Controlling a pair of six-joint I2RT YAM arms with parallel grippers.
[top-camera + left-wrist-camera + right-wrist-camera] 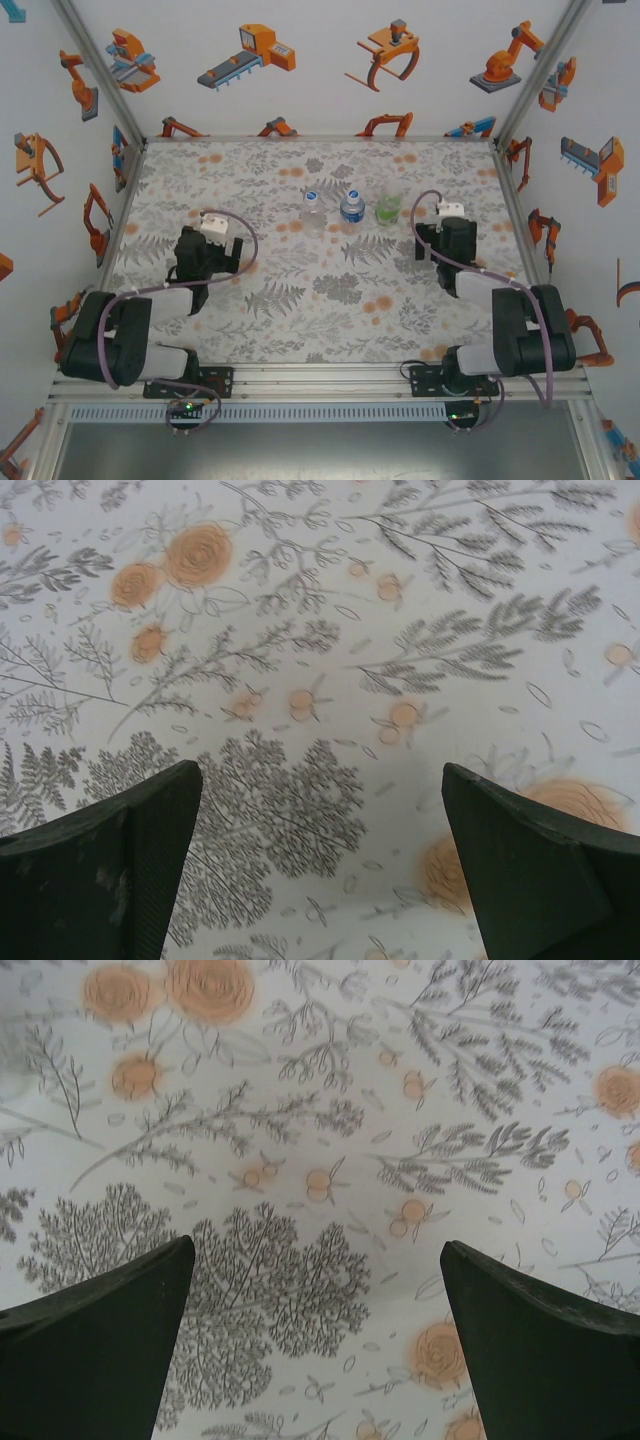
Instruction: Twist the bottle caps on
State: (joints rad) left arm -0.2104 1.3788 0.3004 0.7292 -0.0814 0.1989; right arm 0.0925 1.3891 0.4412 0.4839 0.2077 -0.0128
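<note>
Three small clear bottles stand in a row at the middle back of the floral table (300, 320): a plain one (313, 212), one with a blue label (351, 209) and a green-tinted one (388, 209). The middle bottle's blue cap is visible. My left gripper (200, 252) hovers left of the row, apart from it. My right gripper (451, 243) hovers to the right of the green bottle. In the left wrist view the left gripper (320, 770) is open over bare cloth. The right gripper (318, 1244) is likewise open with nothing between its fingers.
White walls printed with orange robot pictures close the table at the back and both sides, with metal frame posts (100, 70) in the corners. An aluminium rail (320, 380) carrying both arm bases runs along the near edge.
</note>
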